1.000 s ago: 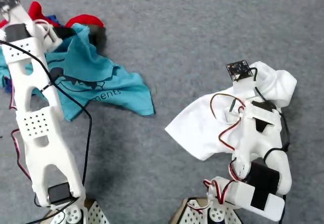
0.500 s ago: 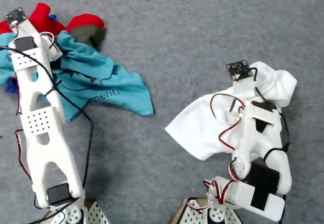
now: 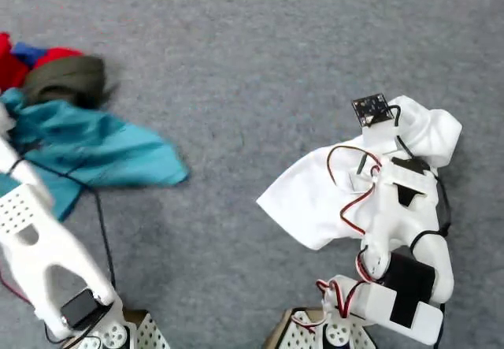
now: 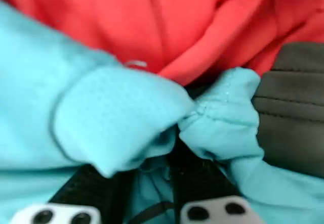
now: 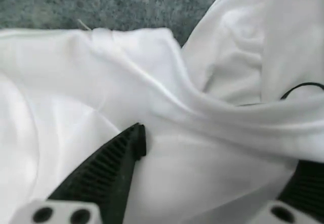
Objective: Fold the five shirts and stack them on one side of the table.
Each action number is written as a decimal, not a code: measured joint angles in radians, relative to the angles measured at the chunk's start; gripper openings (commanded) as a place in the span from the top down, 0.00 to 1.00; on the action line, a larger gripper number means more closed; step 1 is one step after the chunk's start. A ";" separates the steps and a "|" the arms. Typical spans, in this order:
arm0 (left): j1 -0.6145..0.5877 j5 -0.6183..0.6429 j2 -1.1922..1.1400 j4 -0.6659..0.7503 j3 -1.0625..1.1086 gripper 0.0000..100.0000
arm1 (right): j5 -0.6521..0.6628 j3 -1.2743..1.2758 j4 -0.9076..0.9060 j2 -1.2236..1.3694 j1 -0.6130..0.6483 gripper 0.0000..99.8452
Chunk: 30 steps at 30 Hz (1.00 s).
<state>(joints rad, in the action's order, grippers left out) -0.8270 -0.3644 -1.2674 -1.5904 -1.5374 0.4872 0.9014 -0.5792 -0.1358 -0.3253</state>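
the left gripper (image 4: 174, 148), clamped on a bunch of the teal shirt (image 3: 94, 148), has swung back toward the table's (image 3: 260, 65) left edge. it has dragged the teal shirt along with the red shirt (image 3: 12, 67) and dark shirt (image 3: 67, 79) in the far left corner, so i'd say the whole pile is being pulled left. the right gripper (image 5: 220, 150) stays spread wide on the white shirt (image 3: 315, 199) by the near right edge, holding nothing. i can't read any lettering just now.

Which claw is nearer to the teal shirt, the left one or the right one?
Left. The left claw grips a bunch of the teal shirt; the right claw sits open on the white shirt, across the table.
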 measured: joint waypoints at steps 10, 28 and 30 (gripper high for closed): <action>-0.330 -0.293 0.008 -0.158 -0.101 0.98 | 0.000 0.000 0.000 0.000 0.000 0.54; -0.264 0.038 0.342 -0.054 -0.100 0.98 | 0.000 0.000 0.000 0.000 0.000 0.54; -0.206 0.087 0.388 0.003 -0.100 0.98 | 0.000 0.000 0.000 0.000 0.000 0.54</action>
<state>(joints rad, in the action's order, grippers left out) -1.0326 -0.2770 -0.8792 -1.5873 -1.6372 0.4872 0.9014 -0.5792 -0.1358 -0.3253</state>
